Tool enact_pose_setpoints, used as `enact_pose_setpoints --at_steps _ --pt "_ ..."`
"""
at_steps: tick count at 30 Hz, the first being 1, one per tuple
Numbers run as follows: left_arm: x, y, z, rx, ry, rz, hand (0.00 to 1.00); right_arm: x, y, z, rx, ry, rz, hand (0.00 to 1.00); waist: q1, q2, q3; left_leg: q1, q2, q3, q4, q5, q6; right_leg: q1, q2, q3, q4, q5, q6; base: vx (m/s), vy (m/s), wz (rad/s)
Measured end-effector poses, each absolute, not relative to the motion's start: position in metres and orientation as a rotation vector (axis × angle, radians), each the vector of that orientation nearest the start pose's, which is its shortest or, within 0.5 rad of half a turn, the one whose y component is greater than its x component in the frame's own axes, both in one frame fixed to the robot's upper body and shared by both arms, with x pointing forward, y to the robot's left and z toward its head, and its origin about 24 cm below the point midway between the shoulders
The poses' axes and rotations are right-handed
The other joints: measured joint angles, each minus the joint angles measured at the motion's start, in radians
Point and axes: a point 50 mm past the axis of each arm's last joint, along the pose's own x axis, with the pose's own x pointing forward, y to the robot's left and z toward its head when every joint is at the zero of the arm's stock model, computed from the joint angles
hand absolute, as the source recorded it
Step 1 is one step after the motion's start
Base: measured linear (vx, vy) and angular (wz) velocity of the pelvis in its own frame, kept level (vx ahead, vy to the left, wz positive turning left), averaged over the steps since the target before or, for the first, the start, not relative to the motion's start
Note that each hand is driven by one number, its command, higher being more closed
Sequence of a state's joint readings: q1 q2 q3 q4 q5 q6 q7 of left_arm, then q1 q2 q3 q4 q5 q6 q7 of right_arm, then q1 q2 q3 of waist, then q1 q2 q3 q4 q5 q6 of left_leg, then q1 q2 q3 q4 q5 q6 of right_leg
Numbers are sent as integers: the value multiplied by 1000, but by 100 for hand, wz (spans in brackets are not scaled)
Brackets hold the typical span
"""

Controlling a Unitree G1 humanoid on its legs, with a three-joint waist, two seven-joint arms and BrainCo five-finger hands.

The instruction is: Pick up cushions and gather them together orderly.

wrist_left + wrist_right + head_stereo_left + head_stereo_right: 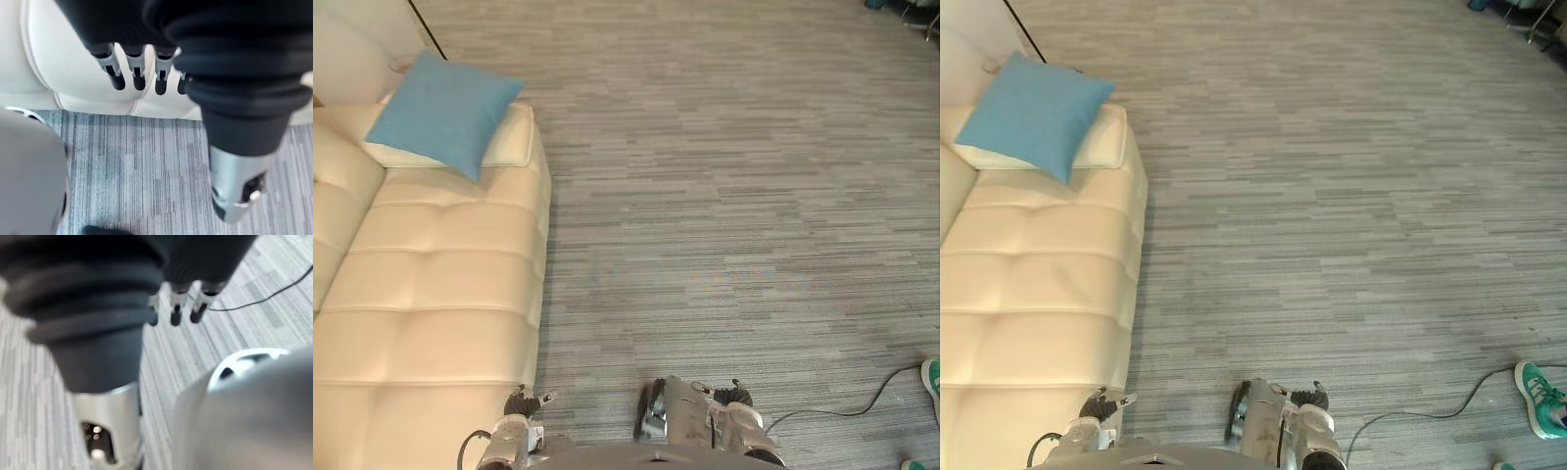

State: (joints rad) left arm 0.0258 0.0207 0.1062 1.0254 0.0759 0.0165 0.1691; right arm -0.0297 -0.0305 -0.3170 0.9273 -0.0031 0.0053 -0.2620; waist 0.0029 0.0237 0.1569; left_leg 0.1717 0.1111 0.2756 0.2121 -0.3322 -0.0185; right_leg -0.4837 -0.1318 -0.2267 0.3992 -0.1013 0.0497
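A blue cushion (443, 111) leans on a cream cushion (514, 139) at the far end of the cream sofa (440, 294), which runs along my left. My left hand (521, 402) hangs low beside the sofa's near front corner. Its fingers (137, 74) are straight and empty, close to the sofa's front face (73, 73). My right hand (734, 396) hangs over the grey carpet at the bottom middle, its fingers (177, 312) straight and holding nothing. Both hands are far from the cushions.
Grey striped carpet (734, 196) spreads wide to the right of the sofa. A person's teal shoe (1540, 397) stands at the right edge. Dark furniture legs (922, 12) show in the far right corner.
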Motion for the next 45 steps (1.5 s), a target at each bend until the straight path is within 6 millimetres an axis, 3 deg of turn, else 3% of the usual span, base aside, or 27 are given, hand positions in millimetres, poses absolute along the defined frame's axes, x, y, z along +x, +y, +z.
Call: enact_pose_setpoints --at_steps 1,2,4,5,8,9,11,15,17,19,20,22,23,24,25,26,27,28,30,33,34,35,37,40,41,43,45 --pt "119 181 -156 130 1068 226 0 147 -217 -137 1 923 -542 0 -1 -11 6 34 3 -36 -15 -2 -20 31 0 11 -46 190 -57 518 -312 9" --pt "121 174 -158 115 1078 214 0 156 -226 -133 -26 907 -543 0 11 43 15 37 44 -85 15 26 -50 20 35 3 38 106 -64 497 -308 -3" --pt "119 169 -159 103 1086 215 0 157 -232 -131 -32 897 -556 0 10 63 18 -8 63 -145 148 69 -59 17 44 -6 105 19 -74 525 -333 -5" --pt "120 168 -158 66 1082 244 0 158 -233 -130 -36 894 -558 0 7 82 27 -110 101 -197 397 145 -51 68 69 -19 98 -25 -83 477 -267 10" --pt "132 171 -151 47 1012 271 0 148 -225 -136 -24 933 -547 0 39 78 48 -315 180 -179 857 148 -53 260 115 -39 22 -82 -112 464 -187 -1" --pt "134 171 -150 49 1000 270 0 148 -222 -137 -17 936 -543 0 43 63 54 -342 180 -159 875 138 -50 294 116 -39 4 -89 -112 428 -129 -4" --pt "140 172 -146 50 965 272 0 147 -219 -138 -7 941 -541 0 52 58 52 -456 159 -85 811 111 -13 405 120 -37 -90 -93 -98 444 -62 1" --pt "147 168 -142 36 924 271 0 150 -218 -137 7 935 -547 0 80 59 51 -536 71 -31 336 113 -26 521 113 -30 -220 -84 -65 431 56 -5" --pt "149 167 -142 26 918 274 0 149 -218 -137 5 938 -550 0 100 57 49 -536 13 -25 16 257 -29 596 95 -28 -283 -113 -24 603 245 -4" --pt "149 170 -142 24 918 285 0 148 -217 -138 6 947 -547 0 122 32 32 -528 -9 -13 16 378 13 634 73 -5 -308 -138 -5 497 214 -17" --pt "148 178 -141 34 918 303 0 145 -210 -142 20 971 -536 0 120 1 9 -530 -45 -10 50 344 66 645 38 6 -313 -141 -6 495 155 4" --pt "148 182 -141 21 917 329 0 140 -206 -145 27 992 -531 0 123 -28 0 -535 -60 -2 166 244 88 624 -5 39 -181 -137 32 724 275 8" --pt "147 184 -142 29 923 329 0 136 -204 -147 22 1010 -523 0 126 -38 -3 -504 -68 -4 215 167 95 545 -31 77 78 -136 72 688 283 18" --pt "145 186 -143 60 939 303 0 135 -203 -147 21 1014 -518 0 103 -45 -4 -465 -86 -23 239 119 101 437 -62 109 362 -73 150 559 207 33" --pt "143 186 -144 77 949 290 0 134 -203 -148 21 1016 -518 0 90 -47 -5 -447 -93 -38 242 106 106 406 -68 117 456 -63 165 578 161 76" --pt "140 188 -146 98 971 274 0 127 -204 -149 19 1026 -525 0 74 -52 -2 -373 -114 -61 233 86 117 333 -79 124 647 -67 155 467 101 63" --pt "139 188 -147 96 975 279 0 126 -206 -149 13 1025 -529 0 77 -54 -1 -339 -119 -65 221 85 118 308 -81 124 684 -74 141 666 96 71" --pt "135 188 -148 90 989 284 0 125 -210 -149 6 1023 -536 0 74 -39 8 -244 -124 -95 166 77 125 254 -72 93 718 -101 92 512 51 44" --pt "137 187 -148 88 985 281 0 125 -213 -146 3 994 -546 0 67 -29 9 -166 -123 -154 106 46 112 164 -66 26 645 -135 51 501 -14 60" --pt "137 182 -148 82 986 270 0 131 -213 -142 16 953 -556 0 50 -38 14 -95 -115 -231 77 5 93 98 -25 24 316 -141 31 447 -140 82" --pt "140 178 -148 80 982 257 0 129 -215 -142 24 955 -572 0 44 -33 18 -57 -100 -282 68 -23 70 93 7 72 85 -81 39 457 -217 86" --pt "140 178 -148 79 981 256 0 129 -216 -142 26 956 -576 0 45 -34 18 -45 -96 -300 61 -31 62 95 16 96 11 -51 44 577 -339 127" --pt "138 173 -149 67 990 254 0 126 -219 -143 30 965 -593 0 42 -29 16 4 -78 -380 45 -70 33 116 27 160 -80 123 59 515 -337 109" --pt "136 167 -150 20 995 274 0 127 -230 -140 19 953 -615 0 55 9 13 12 -40 -428 94 -36 -1 98 23 112 124 -15 18 502 -305 85" --pt "131 166 -152 11 1007 281 0 128 -232 -139 17 949 -610 0 44 25 3 -30 -28 -440 200 -29 -12 116 12 70 157 -62 4 582 -325 83" --pt "130 167 -152 -17 1007 308 0 128 -232 -140 14 952 -595 0 42 47 -2 -165 6 -419 508 75 -86 194 15 -2 149 -117 -26 459 -225 82" --pt "133 170 -150 -21 990 317 0 124 -225 -145 12 989 -568 0 54 45 4 -316 102 -268 775 93 -68 336 24 -82 68 -134 -45 412 -175 76"
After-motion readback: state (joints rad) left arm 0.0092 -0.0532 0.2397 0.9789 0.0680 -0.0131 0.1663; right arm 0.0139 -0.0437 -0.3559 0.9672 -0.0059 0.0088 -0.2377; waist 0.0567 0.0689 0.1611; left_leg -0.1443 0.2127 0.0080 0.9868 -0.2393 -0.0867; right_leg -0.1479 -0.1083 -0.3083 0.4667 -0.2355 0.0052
